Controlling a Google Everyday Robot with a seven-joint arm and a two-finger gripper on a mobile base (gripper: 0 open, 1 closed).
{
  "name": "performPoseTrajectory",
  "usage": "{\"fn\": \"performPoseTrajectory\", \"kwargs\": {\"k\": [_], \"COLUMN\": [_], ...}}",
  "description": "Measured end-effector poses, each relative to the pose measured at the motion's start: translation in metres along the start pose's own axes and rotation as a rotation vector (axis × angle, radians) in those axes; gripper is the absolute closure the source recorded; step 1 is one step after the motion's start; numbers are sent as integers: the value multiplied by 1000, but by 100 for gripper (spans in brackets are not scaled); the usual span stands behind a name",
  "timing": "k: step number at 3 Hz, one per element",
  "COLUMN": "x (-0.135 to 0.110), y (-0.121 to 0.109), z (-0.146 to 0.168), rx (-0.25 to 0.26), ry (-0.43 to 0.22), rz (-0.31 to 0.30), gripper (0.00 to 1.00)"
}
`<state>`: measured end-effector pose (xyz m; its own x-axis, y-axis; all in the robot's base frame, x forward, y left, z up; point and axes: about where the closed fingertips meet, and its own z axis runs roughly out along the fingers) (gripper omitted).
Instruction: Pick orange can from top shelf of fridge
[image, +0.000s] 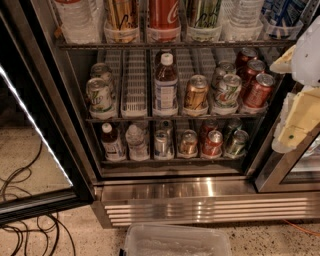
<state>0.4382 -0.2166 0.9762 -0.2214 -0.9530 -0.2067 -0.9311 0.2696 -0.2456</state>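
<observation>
- Far left: the fridge's open glass door (40, 200), dark-framed, with a bright light strip running down its edge. A tangle of thin dark cables (22, 225) lies on the speckled floor below it.
- The fridge (200, 192) is a big stainless-steel display cooler with a dark interior and a ribbed steel grille across the base.
- The top shelf (165, 45) is a dark wire rack with clear plastic cup stops along the front. A clear plastic water bottle (75, 20) sits at its left end.
- Right beside that bottle is the orange can (121, 15), a golden-orange metal drink can with dark cursive lettering. It stands upright in its own lane, seated in a clear cup, with its top cut off by the picture edge.
- Next lanes over we see a red cola can (164, 15), then a green-and-white can (204, 15).
- One rack down sits a brown bottle with a white cap (165, 82). A second gold-coloured can (196, 92) stands just to its right.
- Bottom centre, a clear plastic bin (175, 240) sits on the floor in front of the grille.
- Far right: the white and pale-yellow gripper (296, 122) sits in front of the fridge's right frame, level with the middle rack. It's well apart from the orange can, lower and off to the right. It's released.
</observation>
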Motion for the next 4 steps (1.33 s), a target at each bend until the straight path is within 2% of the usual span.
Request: {"fn": "performPoseTrajectory", "kwargs": {"k": [1, 2, 3, 4], "x": [0, -14, -65, -132], "y": [0, 0, 5, 12], "z": [0, 2, 5, -9], "rx": [0, 10, 36, 104], "ry": [0, -27, -145, -305], "rz": [0, 19, 56, 80], "gripper": [0, 0, 0, 0]}}
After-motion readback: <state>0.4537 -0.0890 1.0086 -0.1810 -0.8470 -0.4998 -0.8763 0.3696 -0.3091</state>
